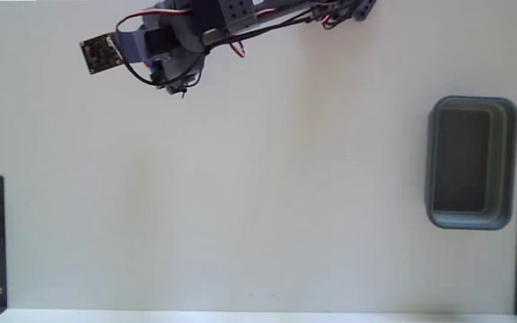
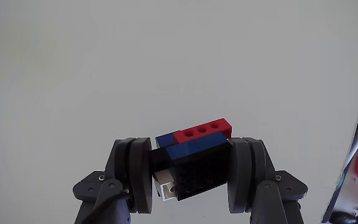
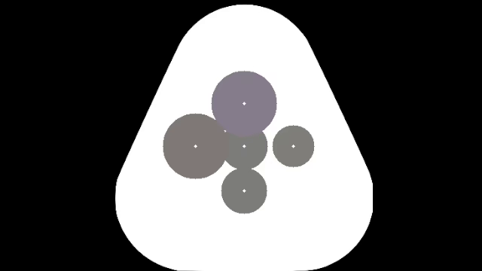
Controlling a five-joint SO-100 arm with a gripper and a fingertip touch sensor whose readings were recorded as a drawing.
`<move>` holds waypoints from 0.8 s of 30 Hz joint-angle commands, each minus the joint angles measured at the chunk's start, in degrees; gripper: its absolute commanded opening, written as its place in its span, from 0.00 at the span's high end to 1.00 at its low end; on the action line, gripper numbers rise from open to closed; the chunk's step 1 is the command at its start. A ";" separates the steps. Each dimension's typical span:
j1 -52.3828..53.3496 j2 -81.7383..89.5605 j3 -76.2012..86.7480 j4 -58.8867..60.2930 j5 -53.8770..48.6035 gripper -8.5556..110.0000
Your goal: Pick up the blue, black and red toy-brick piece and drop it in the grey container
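Hand (image 2: 190, 171) is pinching the brick (image 2: 192, 158) between both fingers, and I'm holding it above the surface (image 1: 240, 179), far from the container (image 1: 471, 162), ready for carrying.

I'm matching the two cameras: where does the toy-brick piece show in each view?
Fixed view: not visible; the arm's body at top left hides it.
Wrist view: the toy-brick piece sits bottom centre, clamped in the gripper.
Shared landmark: the gripper.
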 commanded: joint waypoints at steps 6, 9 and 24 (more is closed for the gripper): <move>0.72 2.51 -9.98 7.12 0.26 0.40; 0.72 1.98 -12.90 9.52 0.26 0.40; 0.72 -1.99 -28.74 21.39 0.26 0.40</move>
